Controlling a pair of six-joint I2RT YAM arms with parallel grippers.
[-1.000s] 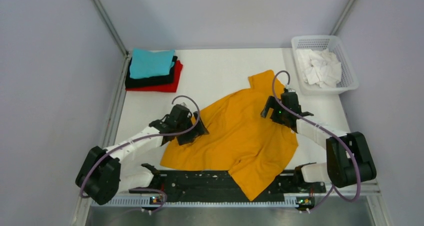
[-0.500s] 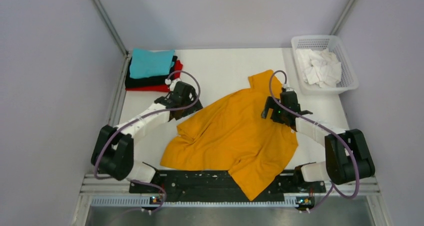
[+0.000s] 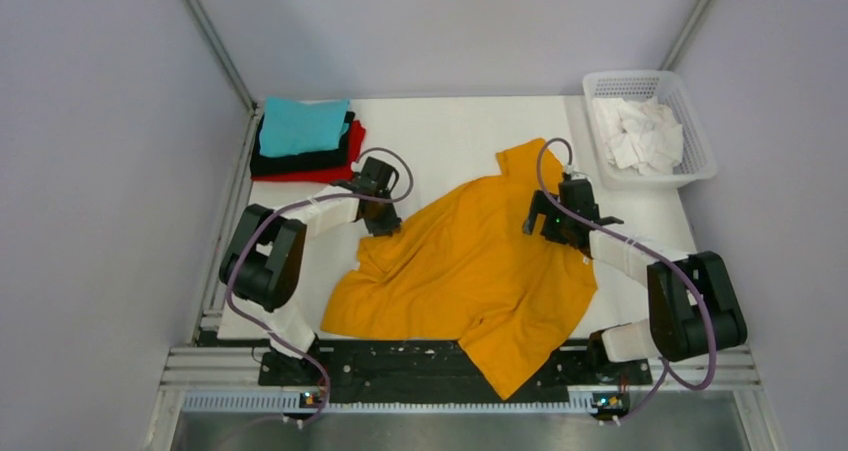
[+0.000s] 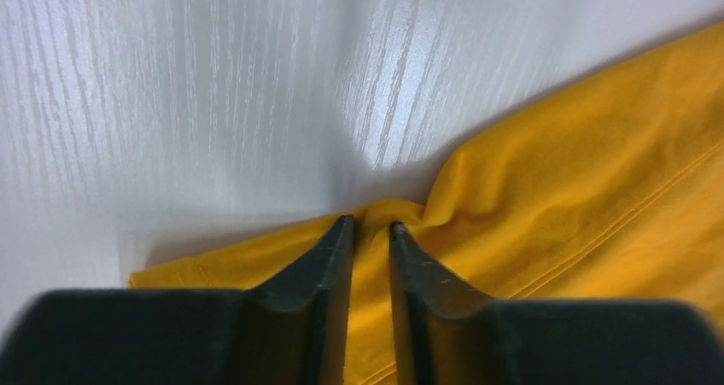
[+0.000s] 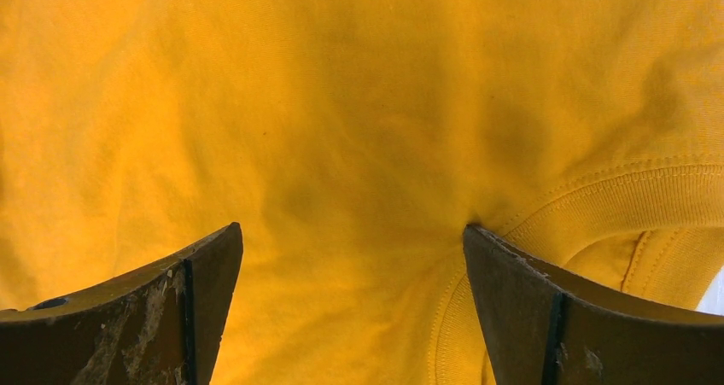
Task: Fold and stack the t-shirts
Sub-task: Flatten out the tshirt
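Tabletop [image 3: 450, 136] of white board carried the mustard-orange t-shirt [image 3: 470, 271], sprawled unfolded across its middle. The shirt's long axis ran from the hem at the left to the collar at the right, with one sleeve at the far side, right of centre, and the other hanging over the near edge between the arm bases. The folded stack [image 3: 305, 141], teal on black on red, sat in the far-left corner, apart from the orange cloth. The left gripper [image 4: 369, 224] was at the shirt's left margin, its fingers pinched on a small ridge of the edge, so nearly all the cloth lay to its right, toward the other arm. The right gripper [image 5: 354, 240] hung over the shirt's far-right part, jaws spread wide and holding nothing, with the ribbed collar [image 5: 615, 201] just beside one finger. By this judgement, any spreading pull turned on the left arm drawing toward the far side, away from the bulk, since it alone had a hold.
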